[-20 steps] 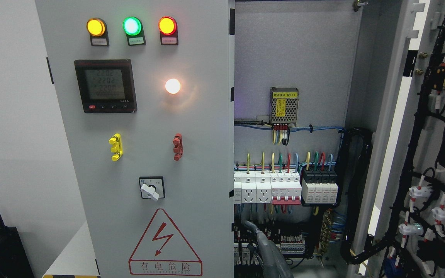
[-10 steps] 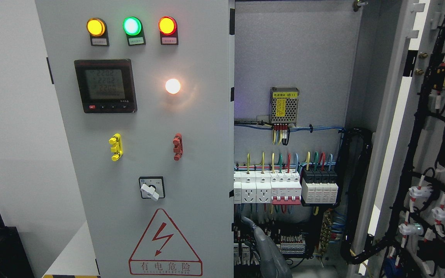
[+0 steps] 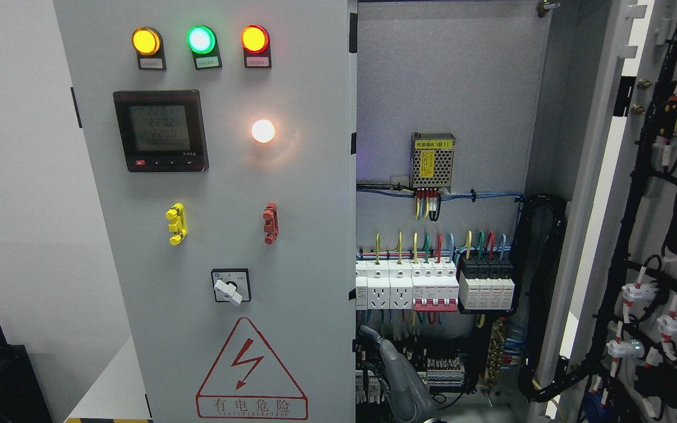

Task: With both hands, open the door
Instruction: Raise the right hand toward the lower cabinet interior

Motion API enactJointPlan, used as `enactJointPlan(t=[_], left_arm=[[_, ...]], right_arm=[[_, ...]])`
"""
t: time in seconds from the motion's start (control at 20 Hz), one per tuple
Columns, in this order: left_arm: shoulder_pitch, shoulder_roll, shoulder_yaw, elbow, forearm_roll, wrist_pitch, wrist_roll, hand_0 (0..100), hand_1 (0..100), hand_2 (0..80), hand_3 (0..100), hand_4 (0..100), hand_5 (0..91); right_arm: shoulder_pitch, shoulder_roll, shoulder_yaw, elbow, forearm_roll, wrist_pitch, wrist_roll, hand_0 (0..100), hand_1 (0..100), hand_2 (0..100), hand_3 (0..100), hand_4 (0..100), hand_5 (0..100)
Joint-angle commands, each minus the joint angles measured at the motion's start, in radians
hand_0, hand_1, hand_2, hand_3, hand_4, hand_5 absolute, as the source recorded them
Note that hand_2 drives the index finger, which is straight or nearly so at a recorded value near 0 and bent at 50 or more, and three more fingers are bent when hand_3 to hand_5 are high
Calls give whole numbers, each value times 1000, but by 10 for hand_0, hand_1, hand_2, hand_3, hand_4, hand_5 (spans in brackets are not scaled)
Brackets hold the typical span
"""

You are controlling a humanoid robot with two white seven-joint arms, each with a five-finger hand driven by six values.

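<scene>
One grey hand (image 3: 394, 367), side unclear and finger state impossible to tell, rises beside the closed left door's (image 3: 227, 235) inner edge, apparently next needing a hold on it to swing it open.

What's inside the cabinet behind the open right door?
A power supply, a breaker row, sockets and coloured wiring. A hand covers some lower terminals; the closed left door hides the rest.

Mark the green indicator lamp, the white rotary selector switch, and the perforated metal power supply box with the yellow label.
green indicator lamp (image 3: 201, 39), head view, centre of its lit lens
white rotary selector switch (image 3: 228, 290), head view, on its white knob
perforated metal power supply box with the yellow label (image 3: 439, 164), head view, on its perforated front
</scene>
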Motion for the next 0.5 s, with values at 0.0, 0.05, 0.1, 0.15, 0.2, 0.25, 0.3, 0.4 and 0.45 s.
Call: enactJointPlan(t=[0.0, 0.05, 0.1, 0.15, 0.2, 0.25, 0.3, 0.4, 0.45], left_arm=[[0, 0, 0, -11, 0, 1, 0, 0, 0, 0, 0, 32, 0], [0, 0, 0, -11, 0, 1, 0, 0, 0, 0, 0, 32, 0], [0, 0, 0, -11, 0, 1, 0, 0, 0, 0, 0, 32, 0], [0, 0, 0, -11, 0, 1, 0, 0, 0, 0, 0, 32, 0], [0, 0, -1, -11, 0, 1, 0, 0, 0, 0, 0, 32, 0], [0, 0, 0, -11, 0, 1, 0, 0, 0, 0, 0, 32, 0], [0, 0, 0, -11, 0, 1, 0, 0, 0, 0, 0, 32, 0], [0, 0, 0, -11, 0, 1, 0, 0, 0, 0, 0, 32, 0], [0, 0, 0, -11, 0, 1, 0, 0, 0, 0, 0, 32, 0]], right_arm=[[-21, -11, 14, 19, -12, 3, 32, 0, 0, 0, 0, 0, 0], [-24, -11, 14, 22, -12, 3, 33, 0, 0, 0, 0, 0, 0], [-25, -11, 14, 24, -12, 3, 34, 0, 0, 0, 0, 0, 0], [-25, -12, 14, 24, -12, 3, 34, 0, 0, 0, 0, 0, 0], [-27, -18, 14, 26, -13, 3, 35, 0, 0, 0, 0, 0, 0], [-33, -20, 14, 29, -12, 3, 35, 0, 0, 0, 0, 0, 0], [-36, -21, 14, 33, -13, 1, 35, 0, 0, 0, 0, 0, 0], [-41, -24, 14, 41, -13, 1, 37, 0, 0, 0, 0, 0, 0], [-41, -29, 14, 39, -13, 1, 46, 0, 0, 0, 0, 0, 0]])
